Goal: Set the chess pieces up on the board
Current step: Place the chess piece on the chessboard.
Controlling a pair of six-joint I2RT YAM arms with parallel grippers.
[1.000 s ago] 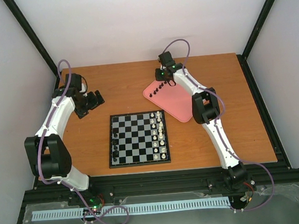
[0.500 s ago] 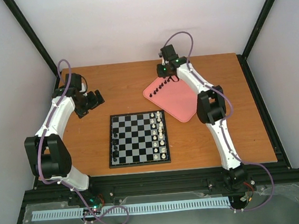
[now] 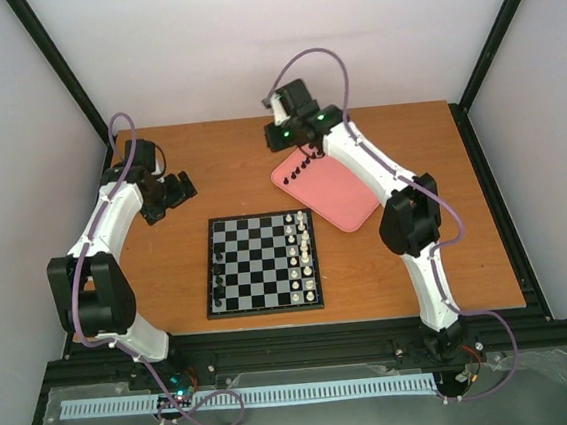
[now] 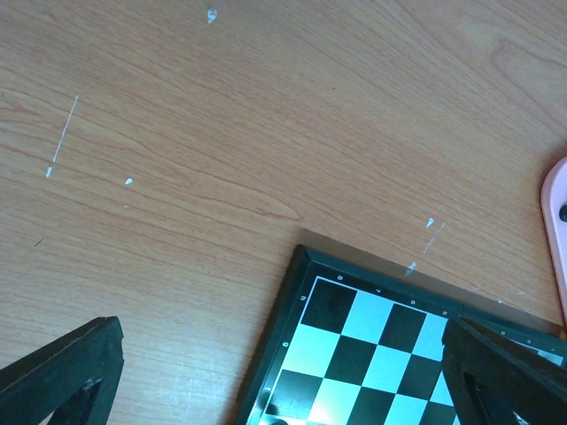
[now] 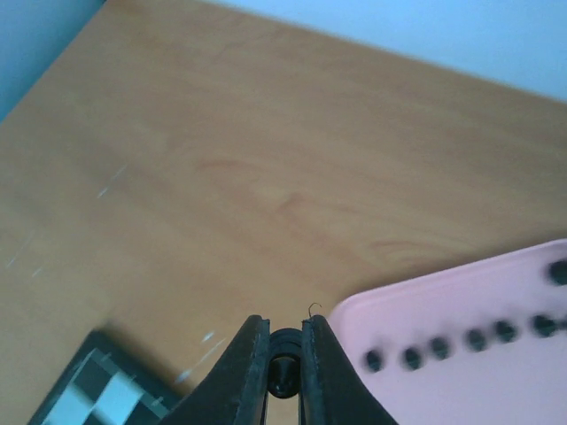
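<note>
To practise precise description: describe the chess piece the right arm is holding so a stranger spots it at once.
Find the pink rounded tray on the brown wooden table. Off its far left corner, the right gripper is shut on one tiny black chess piece. Unlike the row of black pieces standing on the tray, it is pinched between the fingers.

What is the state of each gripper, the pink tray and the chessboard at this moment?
Left gripper: open, empty, over the brown wooden table.
Right gripper: shut on one tiny black chess piece.
Pink rounded rectangular tray: holds a row of black pieces.
Small black-and-grey checkered chessboard: partly set, cream pieces along its right side, few black ones at its left.
</note>
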